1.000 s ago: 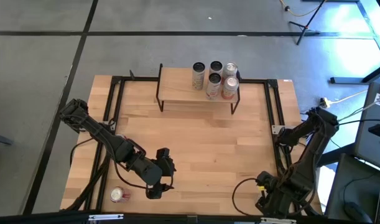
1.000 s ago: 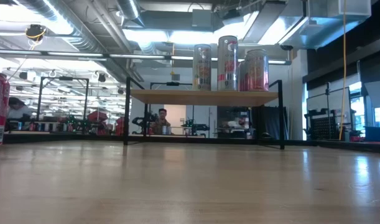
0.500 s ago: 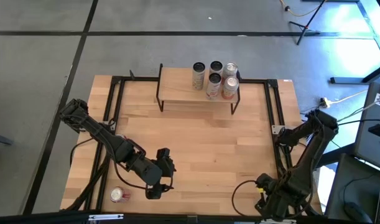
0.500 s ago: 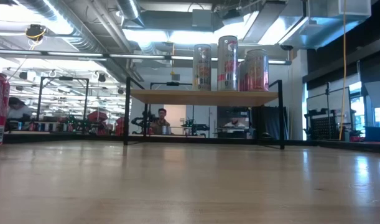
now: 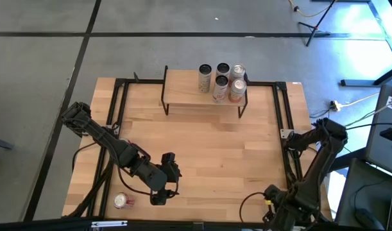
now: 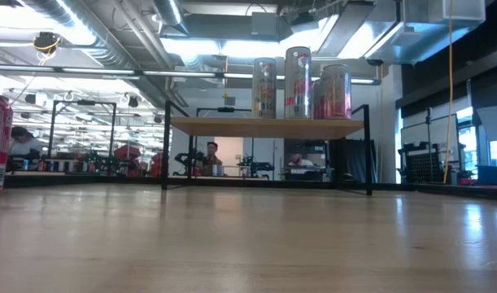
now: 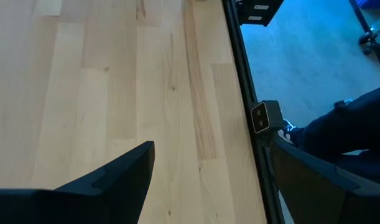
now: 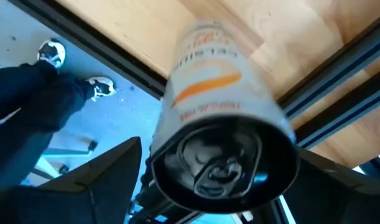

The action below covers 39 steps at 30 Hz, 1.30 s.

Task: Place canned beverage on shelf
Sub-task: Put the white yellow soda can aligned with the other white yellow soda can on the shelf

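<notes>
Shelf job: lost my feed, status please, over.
Left gripper open, empty, near table front. Right gripper clamped on can at near right corner. Shelf holds five cans, left half free. Spare can beside left arm.

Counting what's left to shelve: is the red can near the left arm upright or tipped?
Upright. The red can shows its round top from above, and stands vertical in the low view.

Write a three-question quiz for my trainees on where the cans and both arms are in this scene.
1. True or false: the left gripper holds a can.
2. The cans stand at which end of the shelf? A: the left arm's side. B: the right arm's side. C: the middle.
3. What sits between the right gripper's fingers?
Key: 1 false, its fingers are open and empty. 2 B. 3 a white can with an orange mark.
</notes>
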### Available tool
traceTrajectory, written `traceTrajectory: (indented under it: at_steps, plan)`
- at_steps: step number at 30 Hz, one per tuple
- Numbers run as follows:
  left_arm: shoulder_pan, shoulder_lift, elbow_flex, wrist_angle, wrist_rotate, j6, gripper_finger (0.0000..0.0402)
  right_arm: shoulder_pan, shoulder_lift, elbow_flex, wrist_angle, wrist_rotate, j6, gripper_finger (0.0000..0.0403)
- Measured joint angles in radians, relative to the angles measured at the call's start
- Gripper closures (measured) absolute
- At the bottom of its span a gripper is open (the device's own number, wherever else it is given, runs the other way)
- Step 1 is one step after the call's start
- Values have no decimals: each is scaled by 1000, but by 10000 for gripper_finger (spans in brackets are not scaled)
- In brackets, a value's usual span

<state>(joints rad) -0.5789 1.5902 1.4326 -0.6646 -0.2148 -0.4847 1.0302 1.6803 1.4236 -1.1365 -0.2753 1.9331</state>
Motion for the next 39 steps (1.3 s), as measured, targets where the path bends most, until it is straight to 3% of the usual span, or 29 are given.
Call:
traceTrajectory:
  at_steps: [4,9,14,23,29,39]
  plan:
    - [2,0,0,-1,-3,1,97,-3,4,0,-4,4,-8,94]
    - [8,-3,1,-6,-10,26,97,-6,2,1,-25,20,-128,183]
    - [21,-50,7,-46,-1,26,97,-63,2,43,-47,42,-357,183]
    - [11,-169,5,-121,2,28,97,-269,0,181,-72,279,-902,183]
    - [6,-264,-90,-105,2,19,97,-440,0,255,-69,396,-1283,183]
    - [-10,-439,-367,275,-54,-60,97,-615,71,265,-46,347,-1753,183]
